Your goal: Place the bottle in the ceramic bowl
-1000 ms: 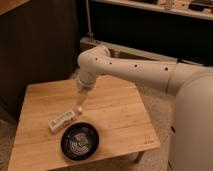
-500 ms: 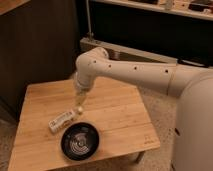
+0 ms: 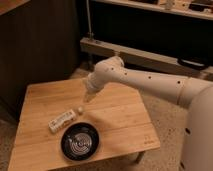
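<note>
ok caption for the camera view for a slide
Robot hand poised near the cap end of the bottle, which lies on the wooden table beside the empty black ceramic bowl.

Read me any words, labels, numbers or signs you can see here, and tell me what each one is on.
No text can be read.
Bottle: the white label carries print, too blurred to read.
Bowl: pale rings only, no writing.
Arm: dark dots, no lettering.
Gripper: above the table, just past the bottle's cap end; no marking shows.
</note>
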Controlling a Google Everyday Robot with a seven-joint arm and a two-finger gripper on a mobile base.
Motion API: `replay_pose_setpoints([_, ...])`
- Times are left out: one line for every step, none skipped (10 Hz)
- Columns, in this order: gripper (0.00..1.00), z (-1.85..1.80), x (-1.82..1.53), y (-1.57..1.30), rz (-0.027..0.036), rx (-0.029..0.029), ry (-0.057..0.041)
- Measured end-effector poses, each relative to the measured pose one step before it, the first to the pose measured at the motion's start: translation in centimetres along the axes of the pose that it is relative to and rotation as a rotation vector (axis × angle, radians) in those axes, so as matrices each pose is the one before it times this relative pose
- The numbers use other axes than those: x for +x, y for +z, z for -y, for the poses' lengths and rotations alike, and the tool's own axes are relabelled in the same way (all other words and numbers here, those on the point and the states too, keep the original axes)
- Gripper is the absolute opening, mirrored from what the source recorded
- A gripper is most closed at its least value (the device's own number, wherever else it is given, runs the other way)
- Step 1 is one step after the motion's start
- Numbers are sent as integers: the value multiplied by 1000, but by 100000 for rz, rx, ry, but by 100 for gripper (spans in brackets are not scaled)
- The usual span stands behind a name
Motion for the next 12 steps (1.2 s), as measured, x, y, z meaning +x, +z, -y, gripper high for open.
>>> replay_pose_setpoints([65, 101, 1796, 948, 5964, -231, -50])
replay_pose_setpoints([65, 5, 977, 1139, 7647, -2306, 195])
replay_pose_setpoints([65, -139, 856, 1418, 10226, -3672, 424])
replay_pose_setpoints([65, 194, 275, 535, 4574, -2110, -71])
replay_pose_setpoints([65, 57, -179, 778, 1589, -3855, -264])
replay_pose_setpoints([65, 164, -349, 1172, -2822, -5474, -728])
replay_pose_setpoints([65, 63, -303, 835, -2898, -3588, -632])
replay_pose_setpoints([65, -111, -382, 908, -3361, -4524, -873])
replay_pose_setpoints([65, -285, -293, 778, -3462, -4705, -796])
replay_pose_setpoints([65, -746, -255, 1319, -2933, -5209, -328])
replay_pose_setpoints([65, -704, 32, 927, -619, -2643, 361])
replay_pose_setpoints([65, -835, 266, 536, -232, -2079, 746])
